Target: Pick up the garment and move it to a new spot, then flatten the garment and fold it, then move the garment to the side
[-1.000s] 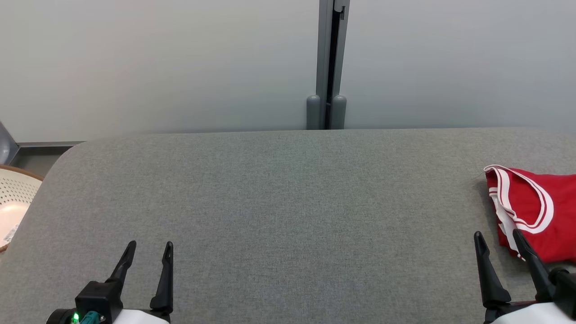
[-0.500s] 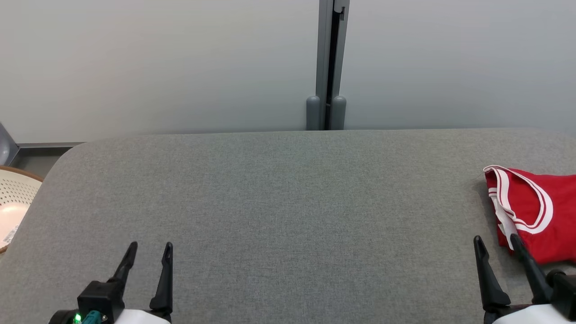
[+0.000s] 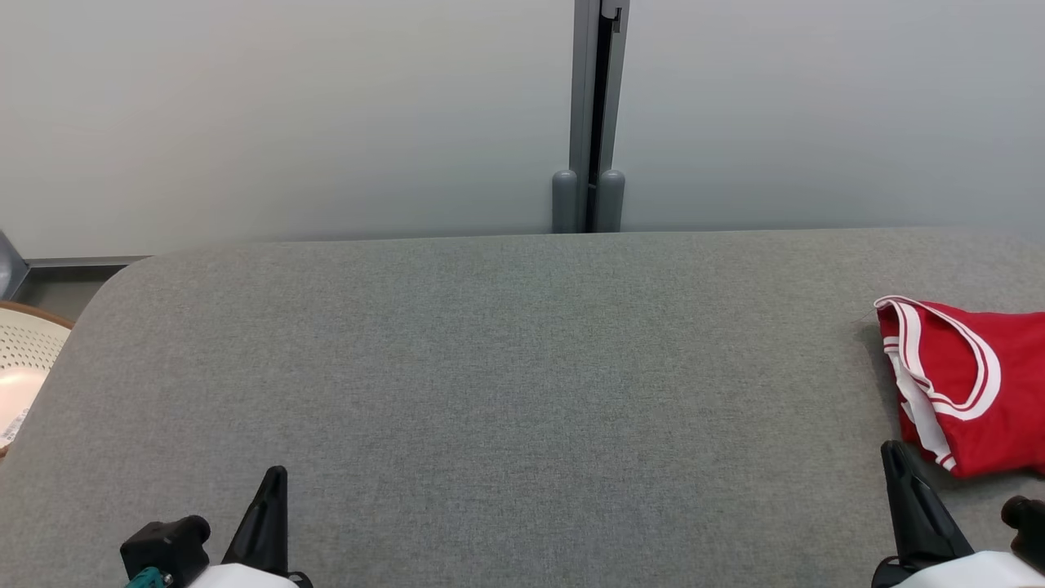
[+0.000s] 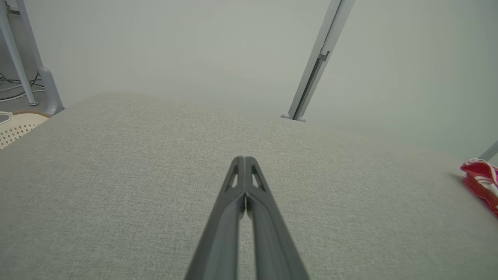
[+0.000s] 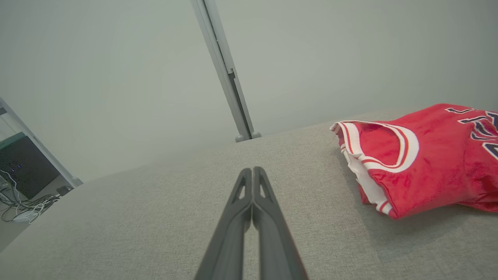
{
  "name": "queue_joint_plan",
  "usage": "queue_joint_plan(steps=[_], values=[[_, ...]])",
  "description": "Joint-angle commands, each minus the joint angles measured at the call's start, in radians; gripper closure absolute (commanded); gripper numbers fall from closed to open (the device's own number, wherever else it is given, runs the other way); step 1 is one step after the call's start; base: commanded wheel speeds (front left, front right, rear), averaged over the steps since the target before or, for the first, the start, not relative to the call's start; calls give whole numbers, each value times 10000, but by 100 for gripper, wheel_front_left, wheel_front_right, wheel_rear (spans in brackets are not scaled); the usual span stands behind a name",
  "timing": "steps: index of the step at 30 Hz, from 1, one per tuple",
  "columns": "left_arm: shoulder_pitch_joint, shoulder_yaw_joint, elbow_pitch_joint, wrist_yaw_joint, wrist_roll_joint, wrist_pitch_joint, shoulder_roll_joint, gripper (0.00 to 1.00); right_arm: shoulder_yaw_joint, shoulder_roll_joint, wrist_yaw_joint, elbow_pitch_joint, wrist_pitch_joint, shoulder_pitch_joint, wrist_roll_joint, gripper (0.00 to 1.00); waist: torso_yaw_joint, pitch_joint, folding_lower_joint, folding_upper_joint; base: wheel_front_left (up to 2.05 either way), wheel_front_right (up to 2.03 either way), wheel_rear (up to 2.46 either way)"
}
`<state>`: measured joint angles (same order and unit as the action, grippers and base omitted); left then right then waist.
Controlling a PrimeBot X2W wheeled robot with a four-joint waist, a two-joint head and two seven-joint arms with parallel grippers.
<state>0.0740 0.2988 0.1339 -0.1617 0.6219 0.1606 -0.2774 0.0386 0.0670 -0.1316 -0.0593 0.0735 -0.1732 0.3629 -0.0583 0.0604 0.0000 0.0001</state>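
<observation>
Red garment [image 3: 1008, 412] stretches rightward, its white-trimmed opening facing the table's [image 3: 522, 367] middle.

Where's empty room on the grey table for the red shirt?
The whole middle of the grey table is bare, from the left gripper and right gripper back to the wall post, plus the left end by the basket. Only the right end is crowded, by the red jersey.

Matt grey woven cloth, slightly rough, covers the surface [image 3: 522, 367]. At three o'clock the garment [image 3: 992, 384] is soft red cloth with a faint sheen and white trim. The left hand [image 4: 244, 159] and right hand [image 5: 253, 169] are smooth, matt dark plastic.
</observation>
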Motion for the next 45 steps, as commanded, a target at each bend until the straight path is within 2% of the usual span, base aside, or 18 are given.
queue_joint_plan(steps=[1, 15, 45], values=[[-356, -215, -85, 119, 331, -48, -43, 100, 60, 47, 2, -39, 32, 318, 428, 100, 6, -7, 0, -1, 0, 0, 0], [-705, -972, 215, 716, 2353, -558, 386, 100, 193, 19, 4, 592, 98, 854, 2925, 100, 83, -90, 0, -1, 0, 0, 0], [-1199, -2171, 544, 1601, 5405, -1370, 1081, 100, 402, -34, 5, 1554, 206, 1672, 6724, 100, 231, -252, 0, -1, 0, 0, 0]])
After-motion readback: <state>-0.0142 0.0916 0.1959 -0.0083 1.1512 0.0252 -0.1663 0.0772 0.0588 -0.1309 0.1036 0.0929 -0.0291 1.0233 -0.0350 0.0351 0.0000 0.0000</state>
